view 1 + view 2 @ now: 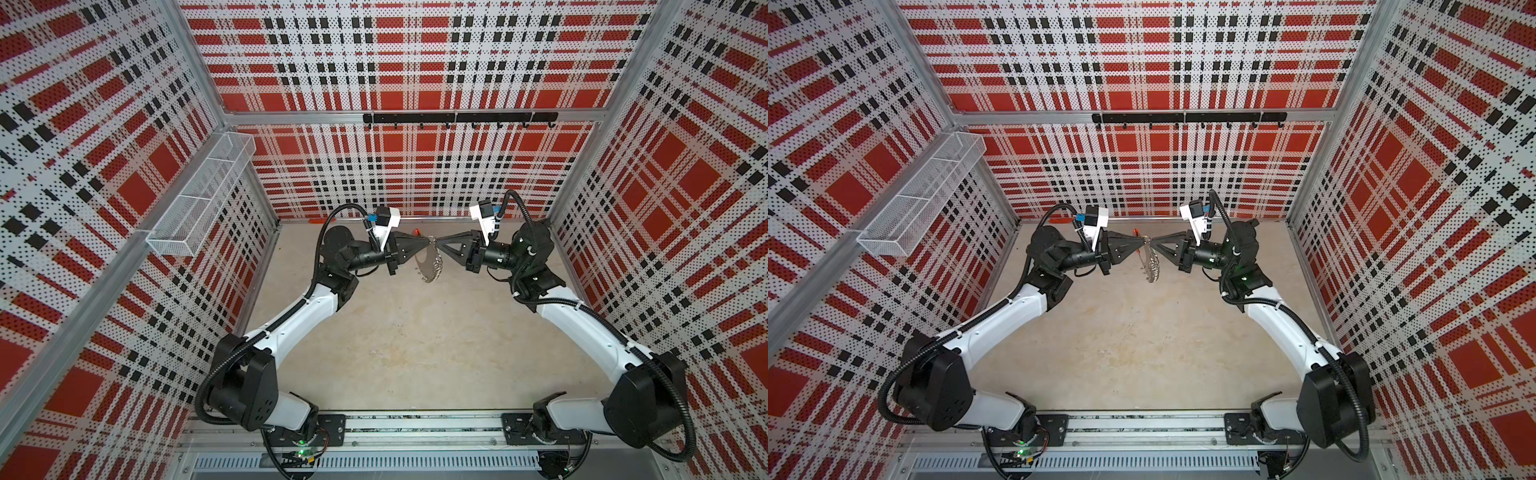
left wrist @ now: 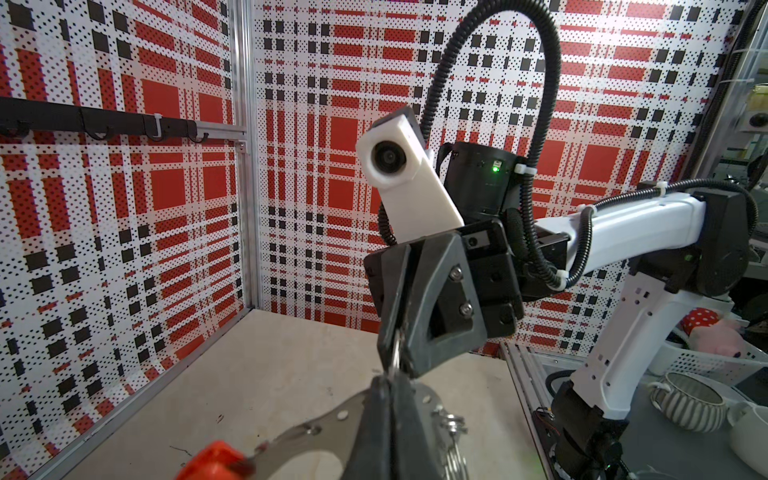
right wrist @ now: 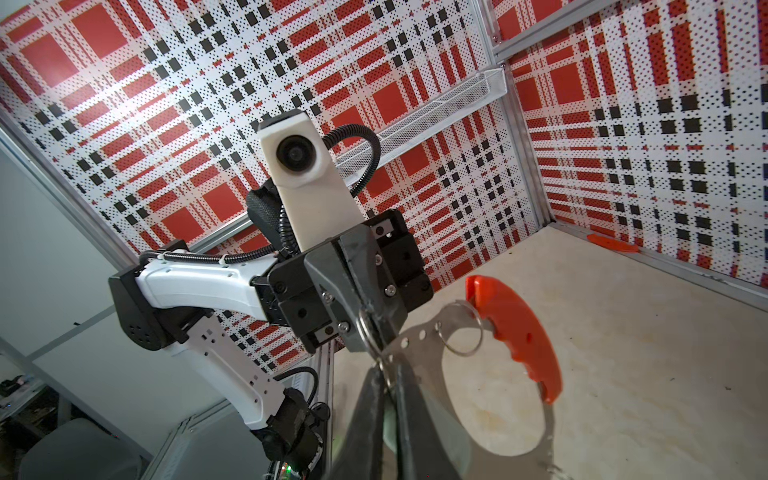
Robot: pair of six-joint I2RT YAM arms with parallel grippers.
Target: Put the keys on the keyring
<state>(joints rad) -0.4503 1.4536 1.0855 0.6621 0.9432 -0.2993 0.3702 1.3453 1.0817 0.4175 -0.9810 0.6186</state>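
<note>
While your left hand (image 1: 427, 242) pinches the keyring (image 1: 424, 266) by its metal rim and holds it in the air above the bench (image 1: 415, 353), your right hand (image 1: 439, 241) meets it tip to tip, pressed together on a small wire loop (image 2: 397, 353). You see no keys, only a bit of the silver loop between the right fingers, which hide the rest; you cannot tell whether it is gripped. An orange strip (image 3: 613, 243) lies at the foot of the back wall, well apart. A black hook rail (image 1: 457, 118) runs along that wall, and a white mesh basket (image 1: 199, 195) hangs on the left one. Your bench is beige and stained, closed in by red, black and white plaid panels (image 1: 415, 62).
</note>
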